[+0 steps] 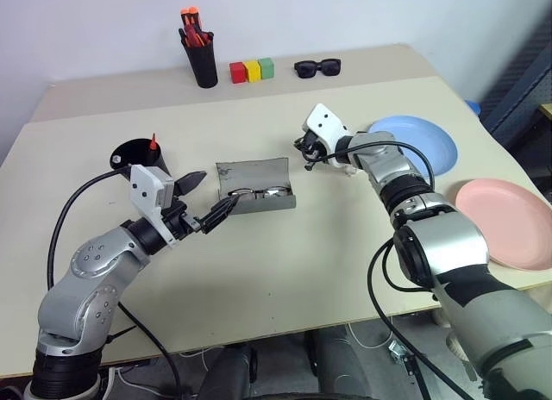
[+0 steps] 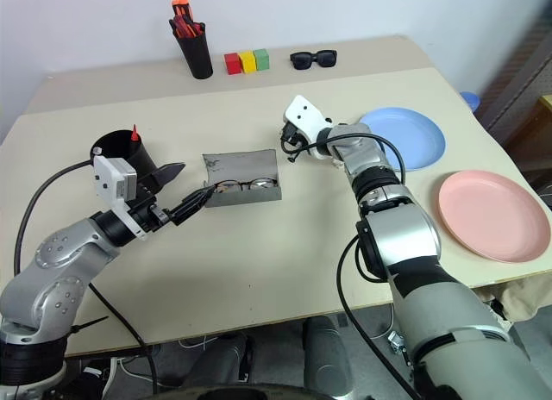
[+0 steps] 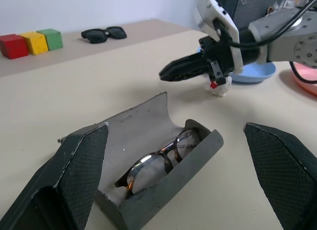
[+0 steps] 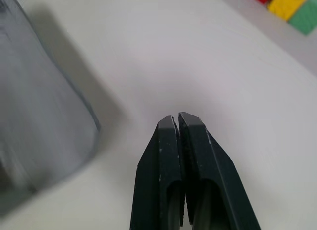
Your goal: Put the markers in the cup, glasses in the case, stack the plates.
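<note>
Glasses (image 3: 161, 160) are lying folded inside the grey case (image 1: 253, 186), which is sitting open near the middle of the counter (image 1: 285, 271), its lid standing up, so that part of the task is judged done apart from closing the lid. One pair of clear glasses, one case and one pair of black sunglasses (image 1: 317, 67) at the far edge are being counted. The left hand (image 1: 207, 202) is being held released, fingers spread wide, just beside the case, probably to steady or close it. The right hand (image 3: 171, 73) is being held clenched on nothing, above the counter beyond the case. One red marker (image 1: 153, 142) is standing in the wide black cup (image 1: 131, 153) towards the left edge. Two plates are lying apart, not yet stacked, near the right edge: one blue plate (image 1: 423, 141) and one pink plate (image 1: 509, 221). Three coloured blocks (image 1: 251, 70) and one pen pot (image 1: 203, 59) are being left at the far edge.
</note>
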Robot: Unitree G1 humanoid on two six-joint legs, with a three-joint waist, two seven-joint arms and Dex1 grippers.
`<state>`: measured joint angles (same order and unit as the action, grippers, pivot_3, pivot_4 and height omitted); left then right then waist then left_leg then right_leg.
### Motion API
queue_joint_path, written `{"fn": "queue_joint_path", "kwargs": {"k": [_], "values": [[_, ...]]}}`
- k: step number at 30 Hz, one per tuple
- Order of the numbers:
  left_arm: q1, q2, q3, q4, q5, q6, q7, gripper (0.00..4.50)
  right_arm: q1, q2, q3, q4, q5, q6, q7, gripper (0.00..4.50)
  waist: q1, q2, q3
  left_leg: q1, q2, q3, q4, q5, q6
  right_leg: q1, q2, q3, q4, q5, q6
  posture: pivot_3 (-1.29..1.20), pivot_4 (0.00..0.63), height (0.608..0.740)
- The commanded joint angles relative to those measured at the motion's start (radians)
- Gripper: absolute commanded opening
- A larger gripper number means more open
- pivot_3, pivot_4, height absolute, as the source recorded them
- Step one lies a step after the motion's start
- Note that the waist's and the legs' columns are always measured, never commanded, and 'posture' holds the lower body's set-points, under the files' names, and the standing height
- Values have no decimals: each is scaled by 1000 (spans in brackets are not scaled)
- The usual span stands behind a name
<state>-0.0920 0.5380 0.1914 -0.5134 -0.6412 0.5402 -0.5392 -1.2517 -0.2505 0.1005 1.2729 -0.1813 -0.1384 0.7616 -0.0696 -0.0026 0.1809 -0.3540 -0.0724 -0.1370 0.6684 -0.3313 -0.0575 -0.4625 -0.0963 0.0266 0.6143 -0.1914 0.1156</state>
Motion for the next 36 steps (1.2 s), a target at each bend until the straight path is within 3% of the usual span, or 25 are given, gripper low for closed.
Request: {"fn": "queue_joint_path", "kwargs": {"k": [1, 18, 24, 36], "values": [[3, 5, 19, -32, -4, -10, 3, 4500, -19, 13, 10, -20, -2, -30, 22, 75, 0, 0, 0, 0, 0, 0, 0, 0, 0, 0, 0, 0, 0, 0, 0, 0, 150, 740], [-2, 4, 12, -28, -1, -11, 5, 4500, 9, -3, 54, -26, -33, -47, 92, 75, 0, 0, 0, 0, 0, 0, 0, 0, 0, 0, 0, 0, 0, 0, 0, 0, 150, 740], [-5, 6, 15, -25, -3, -9, 5, 4500, 31, -17, 54, -75, 1, -94, 285, 75, -1, 0, 0, 0, 0, 0, 0, 0, 0, 0, 0, 0, 0, 0, 0, 0, 150, 740], [-9, 8, 16, -23, -4, -10, 7, 4500, 82, -32, 48, -191, 55, -107, 472, 75, 0, 0, 0, 0, 0, 0, 0, 0, 0, 0, 0, 0, 0, 0, 0, 0, 150, 740]]}}
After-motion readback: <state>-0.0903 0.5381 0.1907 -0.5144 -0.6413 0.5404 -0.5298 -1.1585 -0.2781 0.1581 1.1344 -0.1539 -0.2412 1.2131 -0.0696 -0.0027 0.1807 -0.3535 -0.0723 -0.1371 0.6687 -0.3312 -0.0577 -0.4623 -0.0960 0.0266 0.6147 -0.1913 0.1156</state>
